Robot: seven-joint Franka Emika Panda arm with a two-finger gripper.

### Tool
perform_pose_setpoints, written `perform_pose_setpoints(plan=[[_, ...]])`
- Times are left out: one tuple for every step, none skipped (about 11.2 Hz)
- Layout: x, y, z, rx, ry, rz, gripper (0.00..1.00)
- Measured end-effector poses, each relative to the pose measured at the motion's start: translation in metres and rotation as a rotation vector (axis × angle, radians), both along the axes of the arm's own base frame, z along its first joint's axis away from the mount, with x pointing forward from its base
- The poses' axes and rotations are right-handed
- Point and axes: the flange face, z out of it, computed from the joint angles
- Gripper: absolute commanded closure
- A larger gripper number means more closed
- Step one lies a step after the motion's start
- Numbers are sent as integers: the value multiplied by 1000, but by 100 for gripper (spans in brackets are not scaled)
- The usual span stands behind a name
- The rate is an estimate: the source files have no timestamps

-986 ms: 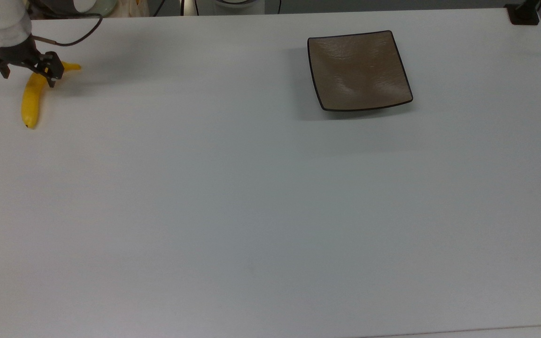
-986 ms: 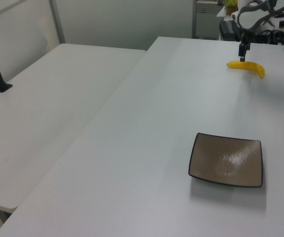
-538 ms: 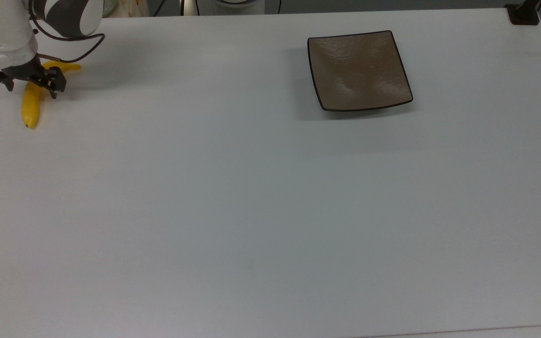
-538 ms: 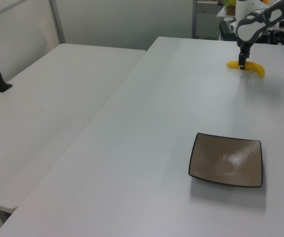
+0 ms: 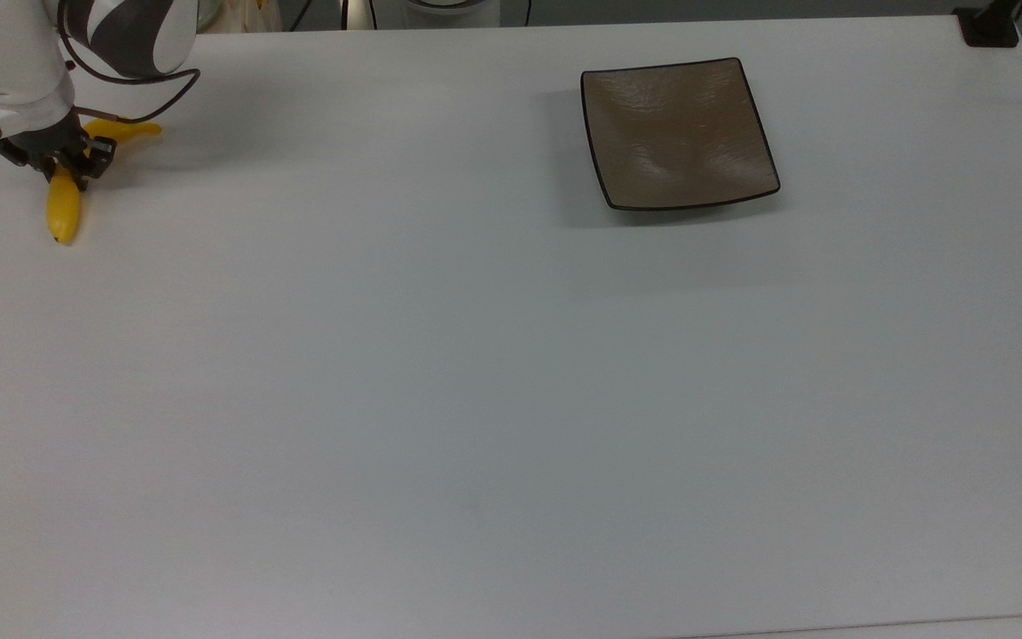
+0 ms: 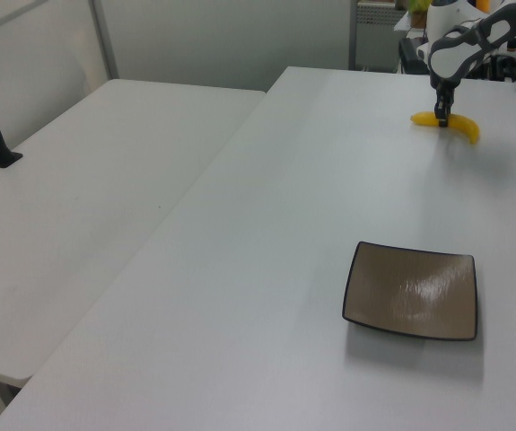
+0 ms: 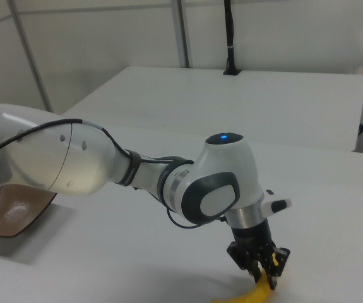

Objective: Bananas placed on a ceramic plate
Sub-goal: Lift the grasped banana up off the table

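In the top view, the gripper point(image 5: 61, 166) sits at the upper left of the frame, its jaws pinching the banana point(image 5: 63, 206) across its bend, the fruit lying on the white table point(image 5: 475, 373). The brown plate point(image 5: 678, 133) rests upper right of centre, well apart.

In the left view, the gripper point(image 6: 442, 120) stands on the banana point(image 6: 465, 127) at the upper right; the plate point(image 6: 412, 290) lies at the lower right.

In the right view, the arm point(image 7: 137, 177) reaches across the frame; the gripper point(image 7: 263, 273) clamps the banana point(image 7: 247, 295) at the bottom edge, and the plate point(image 7: 14, 213) shows at the left edge.
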Motion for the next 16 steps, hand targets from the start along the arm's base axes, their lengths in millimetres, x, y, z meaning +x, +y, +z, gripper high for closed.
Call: perform_pose_setpoints(plan=[[1,1,0,0,0,2,96],[2,2,0,1,-1,4,96],[4,5,2,7,-4,4,96],[6,8,5,15,10,3,95],[9,13,10,26,29,2,94],[13,20,17,41,49,5,94],[16,27,23,53,64,10,94],[18,38,30,71,85,18,94],[20,50,35,85,103,29,94],[22,66,41,102,125,45,94],[24,80,46,114,145,61,94],[25,95,52,126,168,75,94],[25,109,58,139,192,89,94],[26,125,63,164,209,101,94],[27,145,68,204,217,111,94],[29,164,76,239,217,126,94]])
